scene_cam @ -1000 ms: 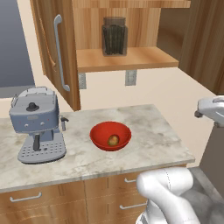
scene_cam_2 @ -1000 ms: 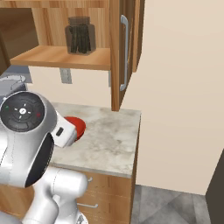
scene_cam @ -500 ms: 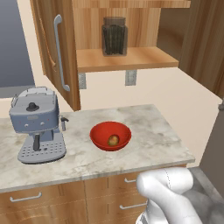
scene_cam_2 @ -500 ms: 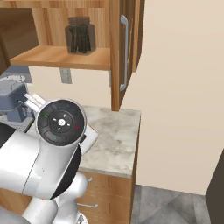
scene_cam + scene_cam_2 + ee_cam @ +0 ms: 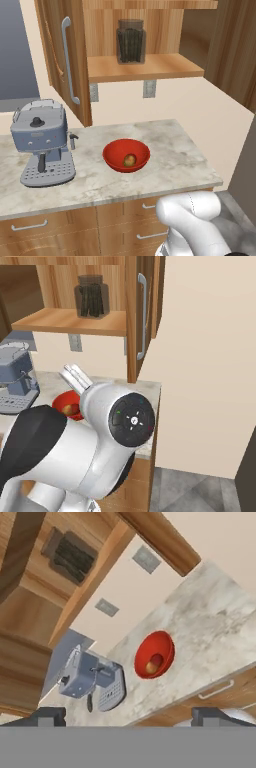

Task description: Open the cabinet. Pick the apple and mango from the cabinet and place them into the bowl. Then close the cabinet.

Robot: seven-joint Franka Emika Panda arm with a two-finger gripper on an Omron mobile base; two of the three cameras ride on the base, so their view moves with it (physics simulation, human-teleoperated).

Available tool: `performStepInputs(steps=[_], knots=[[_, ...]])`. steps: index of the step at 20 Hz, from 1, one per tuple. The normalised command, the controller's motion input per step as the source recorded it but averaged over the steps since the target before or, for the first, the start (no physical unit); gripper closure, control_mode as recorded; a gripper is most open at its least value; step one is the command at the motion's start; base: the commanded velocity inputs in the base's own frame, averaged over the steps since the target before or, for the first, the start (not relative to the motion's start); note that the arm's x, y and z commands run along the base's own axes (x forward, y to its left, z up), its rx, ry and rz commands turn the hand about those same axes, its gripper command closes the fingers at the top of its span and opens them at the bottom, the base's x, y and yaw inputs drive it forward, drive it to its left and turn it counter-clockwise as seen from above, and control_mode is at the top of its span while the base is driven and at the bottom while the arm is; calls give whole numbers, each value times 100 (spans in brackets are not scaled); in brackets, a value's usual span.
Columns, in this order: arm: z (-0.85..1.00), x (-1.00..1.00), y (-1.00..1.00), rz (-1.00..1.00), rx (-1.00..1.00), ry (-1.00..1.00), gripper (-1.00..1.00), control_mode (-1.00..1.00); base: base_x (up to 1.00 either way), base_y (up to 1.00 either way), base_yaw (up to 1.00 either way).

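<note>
The cabinet (image 5: 64, 75) stands open, both doors swung out, and a dark jar (image 5: 131, 41) sits on its shelf. On the counter below is the red bowl (image 5: 126, 155). A yellow-brown fruit (image 5: 130, 160) lies in it, the mango by its look. In the hand view the bowl (image 5: 155, 654) shows that fruit (image 5: 151, 668) with a darker red round shape beside it; I cannot tell if that is the apple. My gripper (image 5: 129, 718) is open, tips far apart and empty, in front of the counter and looking at it from well away.
A grey coffee machine (image 5: 42, 145) stands left of the bowl. Low wooden drawers (image 5: 30, 227) run under the marble counter (image 5: 175, 150). My own arm (image 5: 90, 446) bulks in the foreground of the right base view, hiding part of the bowl (image 5: 61, 402). A beige wall lies right of the counter.
The arm has swung further right: the hand left the right edge of the left base view, and the big joint moved right in the right base view. Bowl, fruit and doors stayed put.
</note>
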Motion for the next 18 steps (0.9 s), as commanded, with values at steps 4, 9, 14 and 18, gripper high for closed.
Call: performStepInputs(steps=[4,9,14,18], knots=[[4,4,-39,0,12,-22,-100,-100,0,0,0],[1,13,-27,2,2,-31,-100,-100,0,0,0],[0,36,-18,5,1,-27,-100,-100,0,0,0],[0,49,-35,7,5,-21,-100,-100,0,0,0]])
